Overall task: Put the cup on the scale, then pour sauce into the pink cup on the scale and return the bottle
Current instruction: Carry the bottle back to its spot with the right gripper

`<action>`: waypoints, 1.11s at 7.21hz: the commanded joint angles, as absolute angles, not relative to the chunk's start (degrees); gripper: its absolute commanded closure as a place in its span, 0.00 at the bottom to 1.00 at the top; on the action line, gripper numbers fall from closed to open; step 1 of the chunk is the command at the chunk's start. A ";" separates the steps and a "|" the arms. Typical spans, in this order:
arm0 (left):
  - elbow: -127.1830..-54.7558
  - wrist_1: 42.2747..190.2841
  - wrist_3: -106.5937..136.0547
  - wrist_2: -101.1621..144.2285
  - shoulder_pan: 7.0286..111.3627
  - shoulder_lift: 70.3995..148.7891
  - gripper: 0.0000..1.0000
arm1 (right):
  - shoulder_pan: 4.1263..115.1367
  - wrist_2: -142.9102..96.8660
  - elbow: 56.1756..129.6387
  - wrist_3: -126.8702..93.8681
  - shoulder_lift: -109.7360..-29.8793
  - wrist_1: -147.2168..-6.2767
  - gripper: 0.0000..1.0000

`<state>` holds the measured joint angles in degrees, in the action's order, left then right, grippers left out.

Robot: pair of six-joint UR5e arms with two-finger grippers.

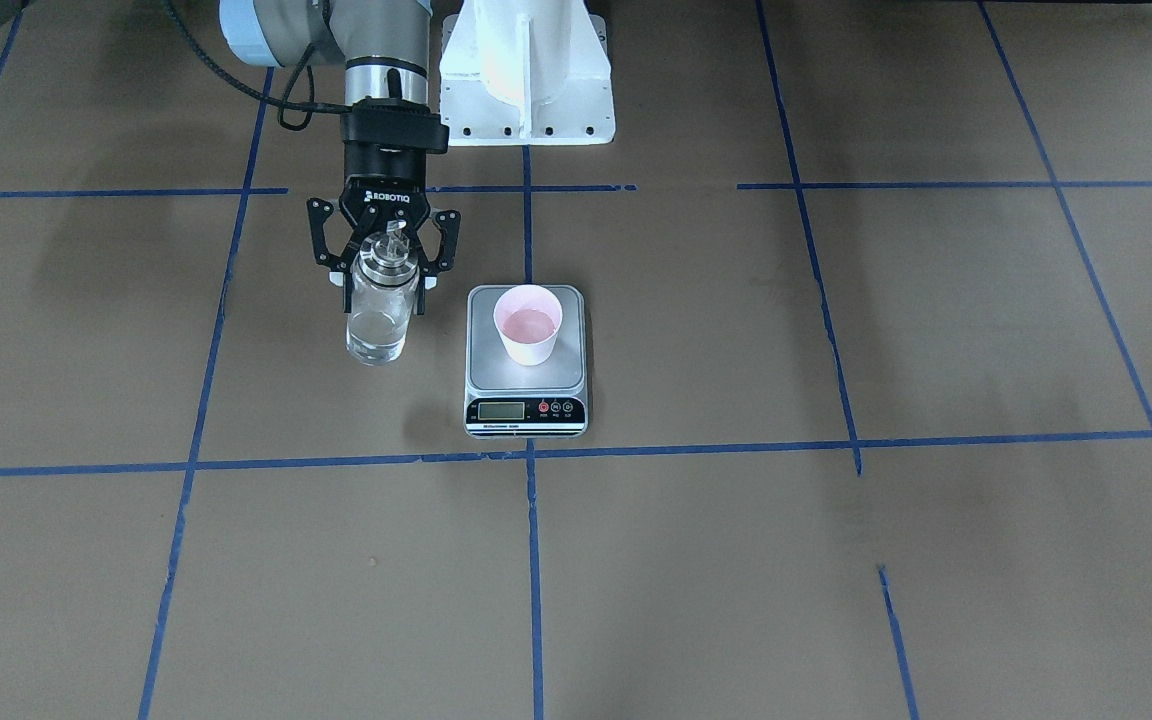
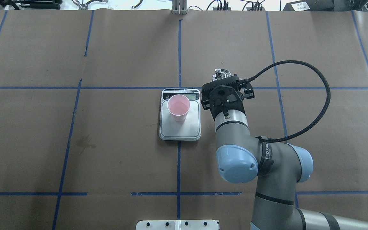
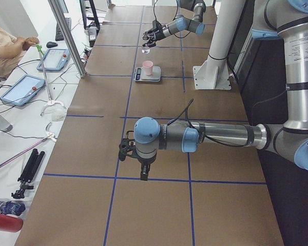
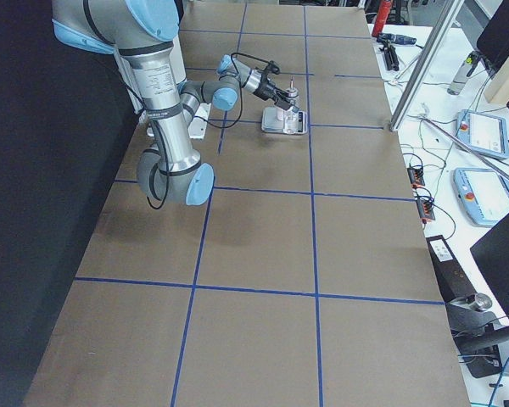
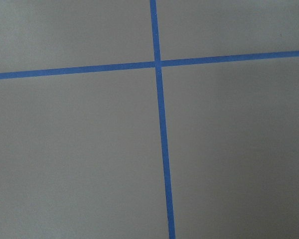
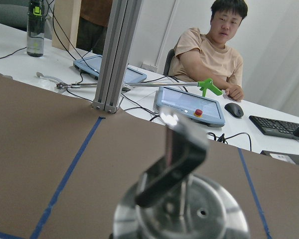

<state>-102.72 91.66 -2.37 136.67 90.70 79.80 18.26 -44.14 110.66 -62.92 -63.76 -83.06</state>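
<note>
The pink cup [image 1: 528, 325] stands upright on the scale [image 1: 496, 378]. Just beside the scale, the right gripper [image 1: 383, 283] is clamped on the top of the upright glass bottle [image 1: 376, 325]. The left gripper [image 3: 126, 149] hangs over the worktop [image 1: 836, 560], well apart from them; I cannot tell if it is closed.

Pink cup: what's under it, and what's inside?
The cup stands on the scale's steel platform. The spot beneath is covered. Inside looks pink; whether anything is in it, I cannot tell.
</note>
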 commanded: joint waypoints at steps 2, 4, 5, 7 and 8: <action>-102.66 91.67 -2.46 136.67 90.70 79.80 0.00 | 20.04 -50.45 116.88 -75.15 -72.47 -82.01 1.00; -102.66 91.67 -2.55 136.67 90.62 79.89 0.00 | 20.04 -50.36 116.28 -74.88 -82.30 -65.48 1.00; -102.66 91.67 -2.55 136.67 90.62 79.89 0.00 | 20.04 -49.75 114.45 -74.88 -86.53 -60.52 1.00; -102.66 91.67 -2.55 136.67 90.62 79.89 0.00 | 19.95 -47.47 111.72 -74.97 -88.68 -57.31 1.00; -102.66 91.67 -2.55 136.67 90.62 79.89 0.00 | 19.86 -47.20 111.27 -74.97 -88.77 -57.30 1.00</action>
